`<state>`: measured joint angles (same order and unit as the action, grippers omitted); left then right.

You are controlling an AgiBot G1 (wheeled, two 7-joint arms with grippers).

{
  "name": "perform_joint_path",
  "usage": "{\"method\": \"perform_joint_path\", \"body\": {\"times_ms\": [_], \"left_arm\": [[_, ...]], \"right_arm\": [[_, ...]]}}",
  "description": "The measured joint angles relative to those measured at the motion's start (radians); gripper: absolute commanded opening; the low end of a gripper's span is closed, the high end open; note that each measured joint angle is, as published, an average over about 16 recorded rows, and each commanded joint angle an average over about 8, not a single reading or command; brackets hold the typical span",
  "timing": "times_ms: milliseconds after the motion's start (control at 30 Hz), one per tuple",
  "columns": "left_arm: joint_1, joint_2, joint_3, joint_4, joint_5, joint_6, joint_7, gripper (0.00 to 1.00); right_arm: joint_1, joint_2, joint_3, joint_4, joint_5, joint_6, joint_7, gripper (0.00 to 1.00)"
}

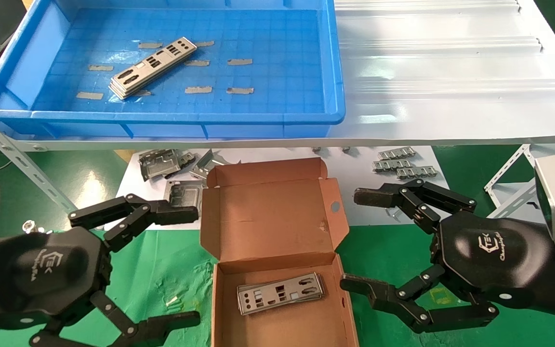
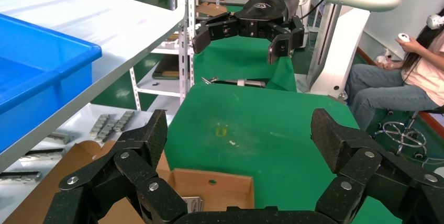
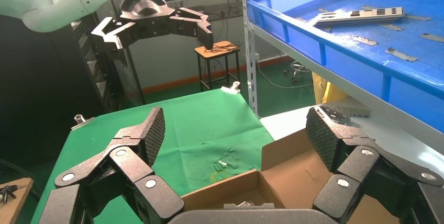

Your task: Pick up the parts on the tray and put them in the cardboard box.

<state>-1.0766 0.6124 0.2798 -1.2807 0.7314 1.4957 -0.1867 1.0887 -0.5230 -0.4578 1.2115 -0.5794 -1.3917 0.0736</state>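
A stack of silver punched plates (image 1: 152, 67) lies on the floor of the blue tray (image 1: 258, 118) on the white shelf; it also shows in the right wrist view (image 3: 358, 15). The open cardboard box (image 1: 268, 217) sits on the green cloth below, with silver plates (image 1: 280, 293) inside. My left gripper (image 1: 188, 265) is open and empty at the box's left side. My right gripper (image 1: 359, 238) is open and empty at the box's right side. Each wrist view shows the other gripper across the box, the right one (image 2: 238, 38) and the left one (image 3: 157, 30).
Folded grey brackets (image 1: 162, 164) and small toothed strips (image 1: 403, 164) lie on a white sheet behind the box. A white ribbed panel (image 1: 451, 62) lies beside the tray. A slotted shelf brace (image 1: 17, 159) slants at left. A seated person (image 2: 403, 77) is beyond the table.
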Motion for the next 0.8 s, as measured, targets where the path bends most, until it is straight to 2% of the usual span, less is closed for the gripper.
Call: {"method": "perform_joint_path", "body": {"times_ms": [100,133,333,367,400,800], "left_arm": [[0.000,0.000,0.000,0.000,0.000,0.000,0.000,1.00],[0.000,0.000,0.000,0.000,0.000,0.000,0.000,1.00],[0.000,0.000,0.000,0.000,0.000,0.000,0.000,1.00],[0.000,0.000,0.000,0.000,0.000,0.000,0.000,1.00],[0.000,0.000,0.000,0.000,0.000,0.000,0.000,1.00],[0.000,0.000,0.000,0.000,0.000,0.000,0.000,1.00]], "right_arm": [[0.000,0.000,0.000,0.000,0.000,0.000,0.000,0.98],[0.000,0.000,0.000,0.000,0.000,0.000,0.000,0.91],[0.000,0.000,0.000,0.000,0.000,0.000,0.000,0.16],[0.000,0.000,0.000,0.000,0.000,0.000,0.000,0.05],[0.000,0.000,0.000,0.000,0.000,0.000,0.000,0.00],[0.000,0.000,0.000,0.000,0.000,0.000,0.000,0.00]]}}
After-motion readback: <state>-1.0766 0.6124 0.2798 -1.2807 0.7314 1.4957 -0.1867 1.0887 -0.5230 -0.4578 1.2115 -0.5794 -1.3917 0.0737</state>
